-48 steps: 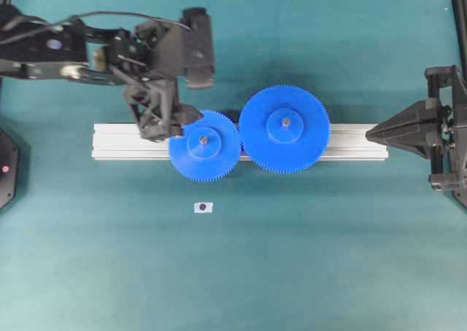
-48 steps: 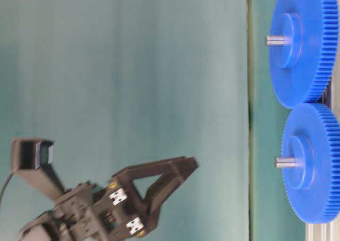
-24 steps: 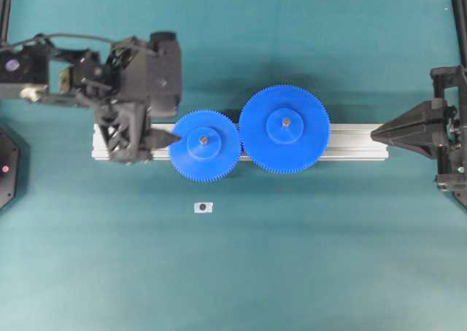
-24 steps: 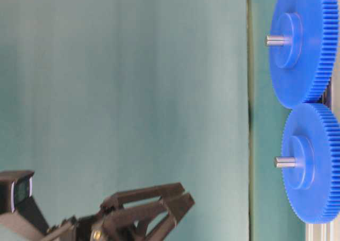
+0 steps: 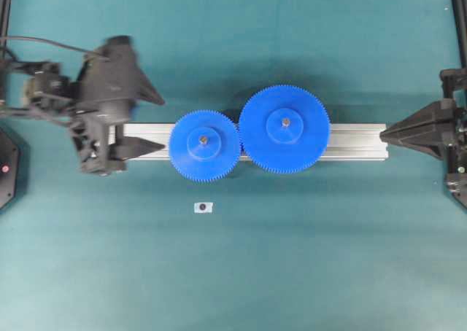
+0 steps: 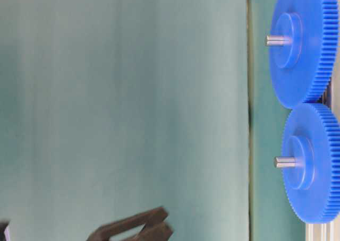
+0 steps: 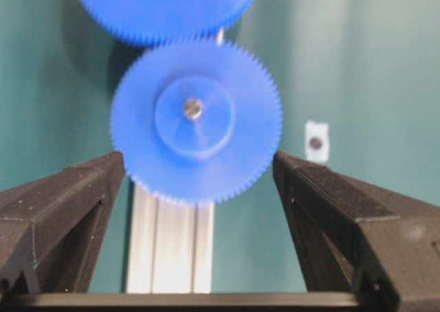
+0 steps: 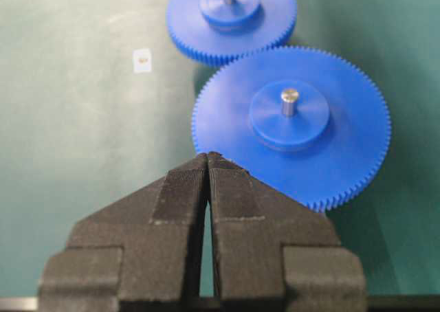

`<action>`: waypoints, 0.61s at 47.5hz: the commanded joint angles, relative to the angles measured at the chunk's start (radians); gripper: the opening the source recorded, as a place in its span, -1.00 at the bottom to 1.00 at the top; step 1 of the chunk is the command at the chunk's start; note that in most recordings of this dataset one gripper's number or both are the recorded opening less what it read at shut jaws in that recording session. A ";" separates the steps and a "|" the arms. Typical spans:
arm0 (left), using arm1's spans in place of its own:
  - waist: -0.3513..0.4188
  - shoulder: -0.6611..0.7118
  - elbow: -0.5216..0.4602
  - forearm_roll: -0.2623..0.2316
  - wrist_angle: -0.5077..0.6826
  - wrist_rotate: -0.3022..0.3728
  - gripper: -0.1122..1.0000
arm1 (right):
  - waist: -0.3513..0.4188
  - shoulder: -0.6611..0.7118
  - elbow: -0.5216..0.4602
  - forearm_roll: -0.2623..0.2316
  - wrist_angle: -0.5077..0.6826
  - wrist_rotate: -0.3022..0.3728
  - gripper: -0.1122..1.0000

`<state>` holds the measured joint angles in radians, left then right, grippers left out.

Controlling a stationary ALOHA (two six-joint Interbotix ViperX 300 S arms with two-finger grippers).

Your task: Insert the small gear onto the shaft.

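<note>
Pulled back leftward off the small gear (image 5: 205, 144), the left tool (image 5: 157, 122) gapes wide, holding and touching nothing.

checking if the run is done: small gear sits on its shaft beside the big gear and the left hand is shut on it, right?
Not quite. The small gear does sit on its shaft beside the big gear, but the left hand is open and clear of it, off to the gear's left. The left wrist view shows its fingers spread wide with nothing between them.
</note>
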<state>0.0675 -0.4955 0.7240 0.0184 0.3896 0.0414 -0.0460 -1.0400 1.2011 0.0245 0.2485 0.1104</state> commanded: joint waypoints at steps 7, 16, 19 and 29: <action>-0.021 -0.106 0.049 0.003 -0.023 0.000 0.77 | -0.002 -0.008 -0.008 0.002 0.017 0.009 -0.70; -0.031 -0.149 0.095 0.003 -0.041 -0.005 0.75 | -0.002 -0.011 -0.003 0.002 0.040 0.009 -0.70; -0.032 -0.164 0.107 0.003 -0.057 -0.006 0.72 | -0.002 -0.012 -0.003 0.002 0.041 0.009 -0.70; -0.032 -0.250 0.176 0.003 -0.091 -0.008 0.47 | -0.002 -0.029 0.008 0.002 0.038 0.009 -0.70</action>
<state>0.0399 -0.7133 0.8958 0.0199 0.3160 0.0353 -0.0460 -1.0677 1.2164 0.0245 0.2930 0.1120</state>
